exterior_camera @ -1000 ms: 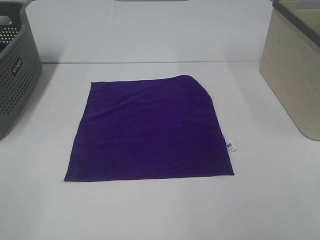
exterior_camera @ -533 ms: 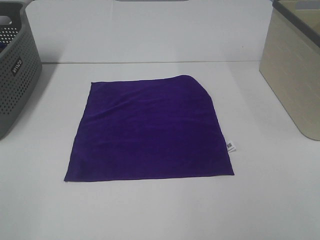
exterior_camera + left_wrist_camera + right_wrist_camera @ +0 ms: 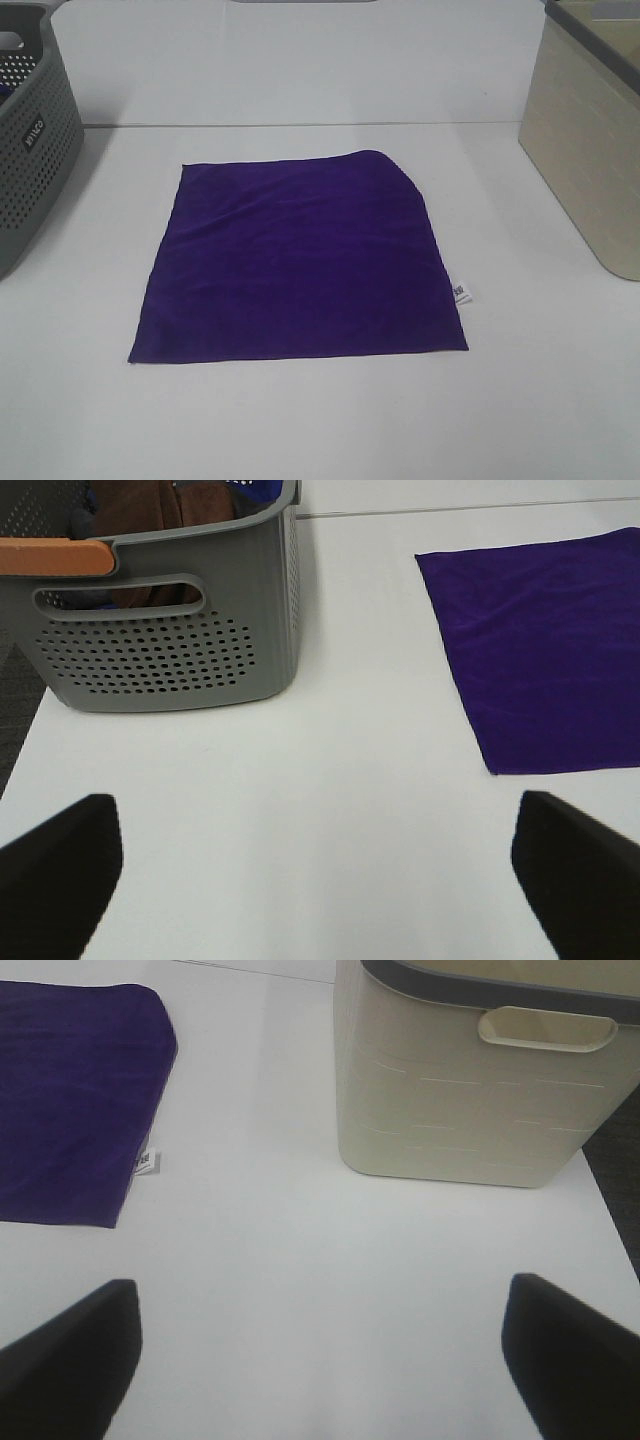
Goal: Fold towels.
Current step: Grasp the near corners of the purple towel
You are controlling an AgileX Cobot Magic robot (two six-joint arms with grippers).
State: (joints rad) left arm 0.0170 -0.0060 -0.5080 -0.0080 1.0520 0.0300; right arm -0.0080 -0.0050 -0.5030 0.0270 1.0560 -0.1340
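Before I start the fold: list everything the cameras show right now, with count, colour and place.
towel: one, deep purple, spread flat mid-table between the two baskets
tag: one, white, on the towel edge facing the beige basket
grey basket: one, grey, perforated walls, orange grip, on the table's left side
cloth: count unclear, brown with some blue, inside the grey basket
beige basket: one, beige with a dark rim, on the table's right side
table: one, white
left pincer: one, black, open, above bare table near the grey basket
right pincer: one, black, open, above bare table near the beige basket
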